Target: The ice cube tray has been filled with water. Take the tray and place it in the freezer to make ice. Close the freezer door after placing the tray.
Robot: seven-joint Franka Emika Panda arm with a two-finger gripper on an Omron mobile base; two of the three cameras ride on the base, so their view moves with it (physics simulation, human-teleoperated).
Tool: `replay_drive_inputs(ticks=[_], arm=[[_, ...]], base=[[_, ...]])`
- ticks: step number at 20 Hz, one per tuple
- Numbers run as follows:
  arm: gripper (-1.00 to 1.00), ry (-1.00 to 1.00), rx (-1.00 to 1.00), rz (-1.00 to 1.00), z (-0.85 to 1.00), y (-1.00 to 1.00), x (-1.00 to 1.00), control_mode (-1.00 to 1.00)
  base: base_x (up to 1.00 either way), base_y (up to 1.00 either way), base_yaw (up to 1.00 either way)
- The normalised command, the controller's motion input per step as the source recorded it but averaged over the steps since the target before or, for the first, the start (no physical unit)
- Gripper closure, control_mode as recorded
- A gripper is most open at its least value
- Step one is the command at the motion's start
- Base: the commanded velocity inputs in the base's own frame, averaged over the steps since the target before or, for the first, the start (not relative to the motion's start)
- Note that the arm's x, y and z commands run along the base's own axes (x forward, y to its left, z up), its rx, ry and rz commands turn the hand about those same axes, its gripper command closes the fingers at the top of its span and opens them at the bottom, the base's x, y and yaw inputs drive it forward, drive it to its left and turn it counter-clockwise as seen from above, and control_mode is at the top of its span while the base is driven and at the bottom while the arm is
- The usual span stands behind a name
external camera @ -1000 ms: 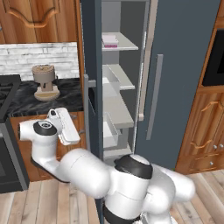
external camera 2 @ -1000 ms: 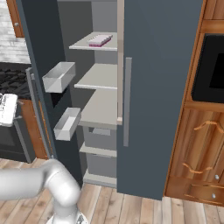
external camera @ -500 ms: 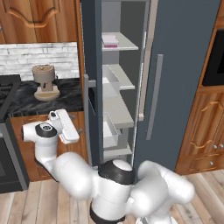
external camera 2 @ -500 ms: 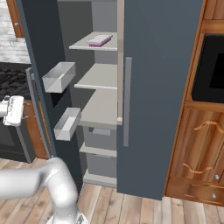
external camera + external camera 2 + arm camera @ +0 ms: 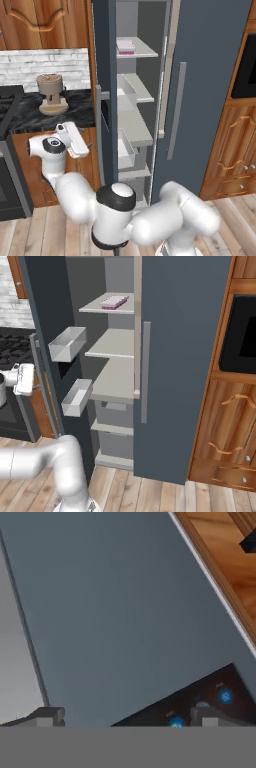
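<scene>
Left base view: ice cube tray [image 5: 125, 46] lies on the top shelf of the freezer [image 5: 210, 75]; freezer door [image 5: 102, 90] stands open. Right base view: tray on the top shelf. Hand view: gripper [image 5: 125, 716] spread wide, empty, facing the door's outer face with its black dispenser panel [image 5: 200, 704].

I am in a home kitchen. A tall slate-grey freezer [image 5: 185, 356] stands open ahead of me, pale shelves [image 5: 112, 378] inside. To its left a black gas stove [image 5: 12, 348] sits under a white brick backsplash [image 5: 45, 67]. Warm wooden cabinets [image 5: 227, 421] flank both sides, with plank flooring [image 5: 150, 491] below.
</scene>
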Motion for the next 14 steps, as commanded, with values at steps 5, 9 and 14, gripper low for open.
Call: replay_drive_inputs(ticks=[5,9,14], arm=[[-1.00,0.01,0.00,-0.03,-0.09,-0.01,0.48,-1.00],[-1.00,0.00,-0.01,-0.09,-0.01,-0.38,0.02,-1.00],[-1.00,0.00,0.00,-0.09,0.00,-0.86,-0.25,-1.00]], base=[[0.00,0.00,0.00],[0.00,0.00,0.00],[0.00,0.00,0.00]])
